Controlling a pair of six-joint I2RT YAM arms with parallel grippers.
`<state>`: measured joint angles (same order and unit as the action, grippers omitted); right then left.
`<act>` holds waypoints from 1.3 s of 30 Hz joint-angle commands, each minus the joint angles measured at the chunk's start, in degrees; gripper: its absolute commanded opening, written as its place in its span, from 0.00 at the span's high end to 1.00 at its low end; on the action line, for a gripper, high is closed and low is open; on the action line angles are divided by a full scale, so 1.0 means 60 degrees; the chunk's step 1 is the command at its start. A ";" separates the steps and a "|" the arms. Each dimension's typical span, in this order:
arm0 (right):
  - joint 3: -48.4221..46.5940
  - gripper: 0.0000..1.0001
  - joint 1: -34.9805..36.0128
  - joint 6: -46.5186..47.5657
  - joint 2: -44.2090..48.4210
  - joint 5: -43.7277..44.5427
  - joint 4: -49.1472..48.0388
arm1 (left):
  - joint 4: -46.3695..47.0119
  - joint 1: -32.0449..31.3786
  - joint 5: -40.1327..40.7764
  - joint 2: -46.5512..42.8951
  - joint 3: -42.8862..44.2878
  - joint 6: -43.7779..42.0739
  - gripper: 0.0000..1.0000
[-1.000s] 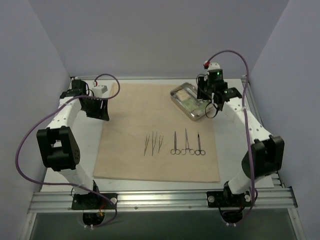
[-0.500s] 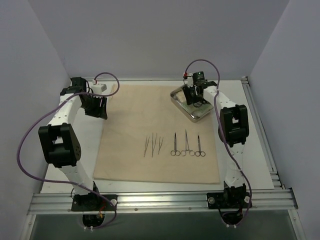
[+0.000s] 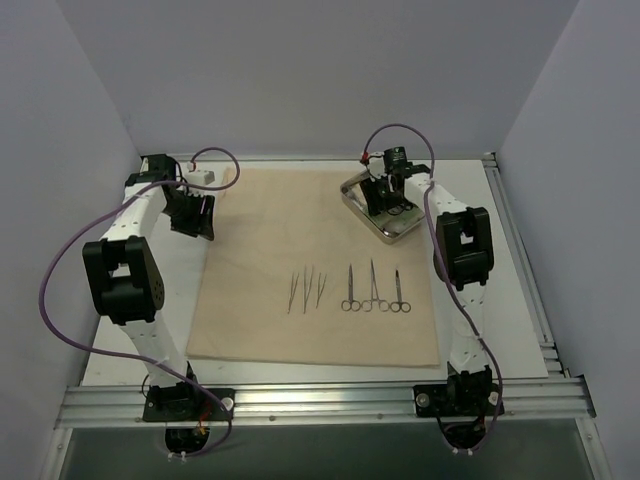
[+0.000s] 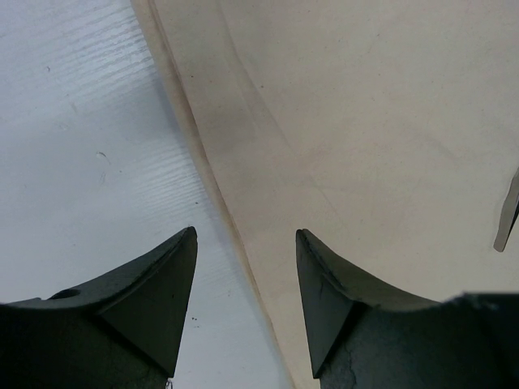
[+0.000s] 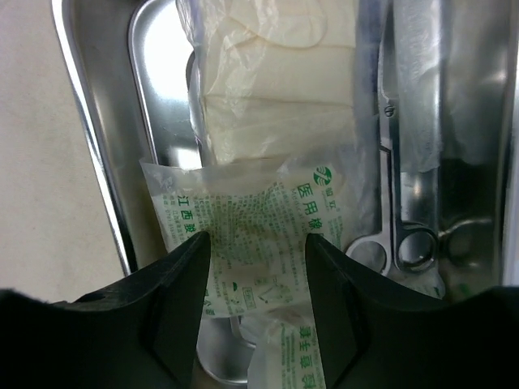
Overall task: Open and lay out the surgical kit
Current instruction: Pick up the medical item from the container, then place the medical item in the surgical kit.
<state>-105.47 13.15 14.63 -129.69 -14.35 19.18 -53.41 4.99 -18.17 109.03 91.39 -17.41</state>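
The beige cloth wrap (image 3: 310,250) lies spread flat on the table. On it lie thin tweezers (image 3: 308,288) and, to their right, scissor-handled forceps (image 3: 373,290) in a row. The steel tray (image 3: 396,232) sits at the cloth's far right corner. My right gripper (image 3: 384,198) hangs over the tray. In the right wrist view it (image 5: 258,243) is open, its fingers on either side of a green-printed packet (image 5: 251,219) lying in the tray (image 5: 81,105). Beyond it are a clear glove packet (image 5: 268,89) and another scissor-handled tool (image 5: 405,186). My left gripper (image 4: 246,239) is open and empty over the cloth's left edge (image 4: 207,170).
Bare white table (image 4: 81,146) runs along the cloth's left side. A white block (image 3: 202,176) sits on my left gripper. Purple cables loop above both arms. A thin metal tip (image 4: 508,215) shows at the right edge of the left wrist view. Walls close in on three sides.
My right arm has swung left from the tray's right end to over the tray, its elbow folding upward. My left arm's elbow rose a little; its gripper stayed at the cloth's edge.
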 commanded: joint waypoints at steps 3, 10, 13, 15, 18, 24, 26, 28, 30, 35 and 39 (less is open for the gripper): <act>-0.0264 0.53 -0.0096 0.0329 -0.0636 -0.0260 0.0641 | -0.0064 0.0032 0.0026 0.0197 0.0529 -0.0116 0.39; -0.0307 0.64 -0.0228 0.0447 -0.0651 -0.0245 0.0671 | -0.0093 0.0032 0.0070 0.0314 0.0602 -0.0087 0.39; -0.0438 0.74 -0.0258 0.0520 -0.0272 -0.0260 0.0641 | -0.0108 0.0032 0.0070 0.0329 0.0588 -0.0087 0.39; -0.0497 0.83 -0.0272 0.0564 -0.0095 -0.0245 0.0539 | -0.0122 0.0032 0.0070 0.0343 0.0588 -0.0072 0.39; -0.0571 0.90 -0.0316 0.0579 0.0256 -0.0274 0.0320 | -0.0122 0.0017 0.0070 0.0343 0.0603 -0.0072 0.39; -0.0425 0.99 -0.0375 0.0257 0.0974 -0.0231 -0.0178 | -0.0137 0.0017 0.0099 0.0270 0.0617 -0.0072 0.39; -0.0322 1.00 -0.0389 0.0096 0.1296 -0.0128 -0.0514 | -0.0151 0.0017 0.0085 0.0227 0.0617 -0.0058 0.39; -0.0147 1.00 -0.0404 -0.0226 0.1647 0.0003 -0.0749 | -0.0166 0.0003 0.0056 0.0226 0.0617 -0.0057 0.39; -0.0103 1.00 -0.0419 -0.0634 0.1867 0.0135 -0.1072 | -0.0181 0.0002 0.0026 0.0182 0.0632 -0.0057 0.39; 0.0804 0.98 -0.0346 -0.2245 0.2907 0.0107 -0.2779 | -0.0151 -0.0027 -0.0076 0.0065 0.0588 -0.0072 0.39; 0.1844 0.97 0.0253 -0.3989 0.3377 0.0353 -0.4644 | -0.0122 -0.0027 -0.0223 -0.0023 0.0544 -0.0072 0.39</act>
<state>-98.02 11.79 0.67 -112.66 -13.96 2.13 -53.87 4.97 -18.00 110.72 92.55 -17.39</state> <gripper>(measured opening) 0.026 0.611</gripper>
